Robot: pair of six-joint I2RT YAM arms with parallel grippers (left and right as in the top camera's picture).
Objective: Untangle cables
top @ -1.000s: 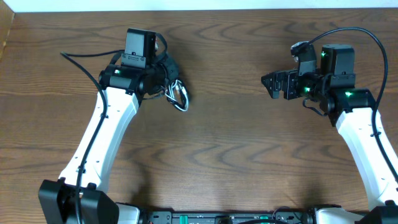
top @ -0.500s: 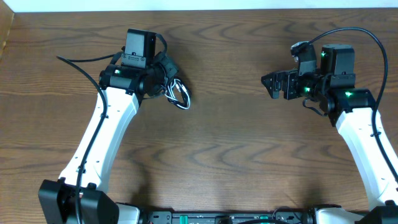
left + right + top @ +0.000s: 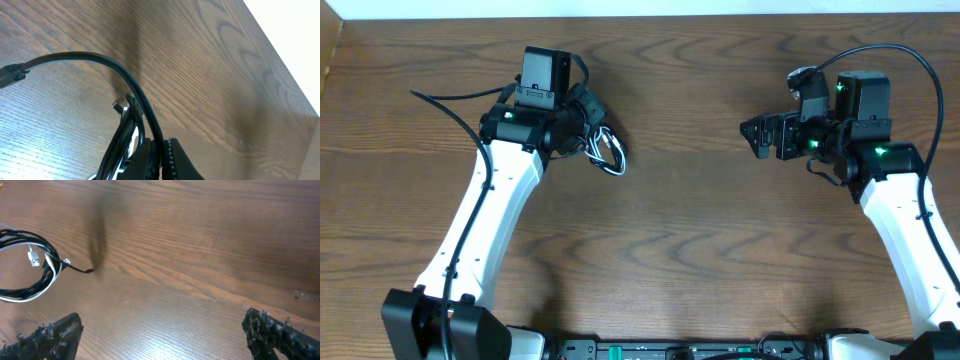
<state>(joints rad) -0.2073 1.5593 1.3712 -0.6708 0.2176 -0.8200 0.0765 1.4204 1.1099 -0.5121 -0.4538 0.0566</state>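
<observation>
The cables hang as one tangled bundle [image 3: 607, 152] of black and white loops above the wooden table, just right of my left gripper [image 3: 588, 122]. In the left wrist view my left gripper [image 3: 161, 156] is shut on the black cable [image 3: 100, 59], which arcs up to a plug end at the left. A bit of the white cable [image 3: 133, 140] shows beside the jaws. My right gripper [image 3: 760, 136] is open and empty, well right of the bundle. In the right wrist view its fingers [image 3: 165, 339] are spread wide, and the bundle [image 3: 35, 275] lies far left.
The table's far edge [image 3: 670, 16] runs along the top against a white wall. A thick black robot wire [image 3: 445, 96] trails left of the left arm, and another [image 3: 895, 52] loops over the right arm.
The left gripper and the cable bundle have stayed almost still over the last second. The right arm stayed still.
</observation>
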